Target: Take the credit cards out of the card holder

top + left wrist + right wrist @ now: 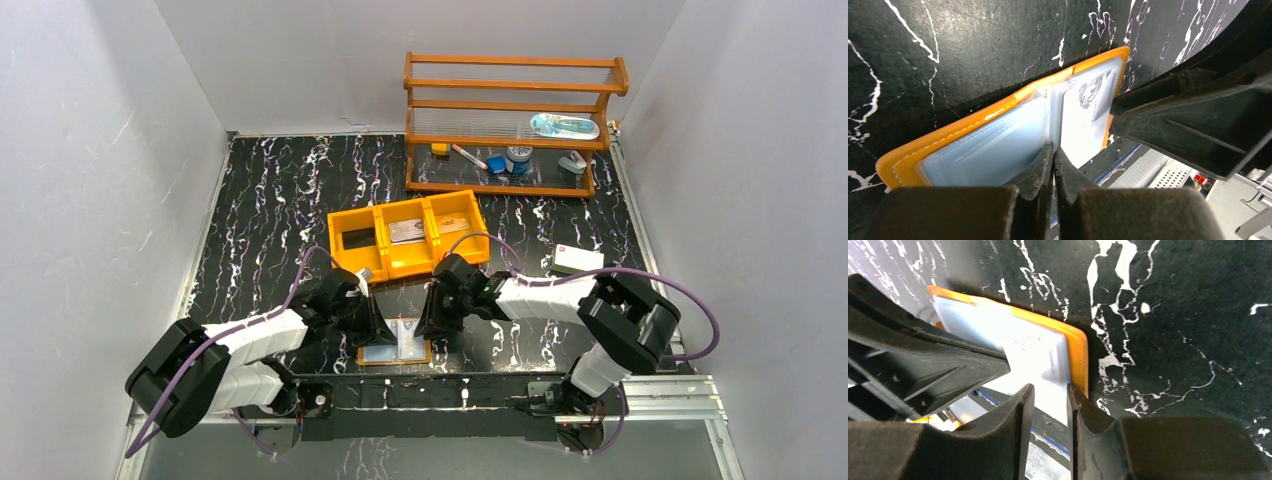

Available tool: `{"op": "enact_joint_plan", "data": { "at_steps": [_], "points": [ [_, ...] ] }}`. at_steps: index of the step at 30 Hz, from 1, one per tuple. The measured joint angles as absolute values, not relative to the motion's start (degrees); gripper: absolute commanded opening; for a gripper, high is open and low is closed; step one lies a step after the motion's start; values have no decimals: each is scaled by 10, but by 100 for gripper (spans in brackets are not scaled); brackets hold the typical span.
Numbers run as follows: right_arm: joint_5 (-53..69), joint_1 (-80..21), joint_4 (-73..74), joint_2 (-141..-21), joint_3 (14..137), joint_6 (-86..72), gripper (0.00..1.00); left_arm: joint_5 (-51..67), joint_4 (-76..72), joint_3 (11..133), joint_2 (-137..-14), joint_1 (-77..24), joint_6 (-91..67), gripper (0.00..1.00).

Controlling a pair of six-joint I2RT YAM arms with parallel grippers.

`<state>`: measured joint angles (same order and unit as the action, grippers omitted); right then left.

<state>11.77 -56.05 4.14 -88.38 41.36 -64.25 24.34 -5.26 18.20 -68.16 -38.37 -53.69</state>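
The orange-tan card holder (396,346) lies open near the table's front edge, its pale blue pockets (978,150) facing up. A whitish credit card (1083,117) with grey print sits in the right-hand pocket. My left gripper (1053,148) is shut, its tips pressed together on the centre fold of the card holder (903,160). Whether they pinch any pocket film is not visible. My right gripper (1049,388) is open and sits over the right-hand pocket of the card holder (1079,352), with the white card (1040,360) showing between its jaws. Both grippers (384,330) (430,322) meet over the holder.
An orange three-compartment tray (400,270) stands just behind the holder with flat cards in its middle and right bins. A white box (578,260) lies to the right. A wooden shelf (510,120) with small items stands at the back. The metal rail (480,392) runs along the front edge.
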Motion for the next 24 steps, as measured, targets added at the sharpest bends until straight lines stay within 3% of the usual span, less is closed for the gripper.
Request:
{"op": "enact_joint_plan", "data": {
  "at_steps": [5,10,15,20,24],
  "points": [
    [118,-561,43,-896,414,-644,38,243,-44,187,-681,-384,-533,19],
    [117,-561,36,-897,408,-646,27,239,-29,196,-673,-384,-525,31],
    [124,-560,26,-904,403,-649,17,244,-39,197,-681,-384,-527,31],
    [140,-557,17,-911,403,-647,17,262,-73,191,-699,-381,-543,31],
    [146,-554,17,-912,403,-645,17,277,-106,177,-707,-375,-559,23]
  ]
}}
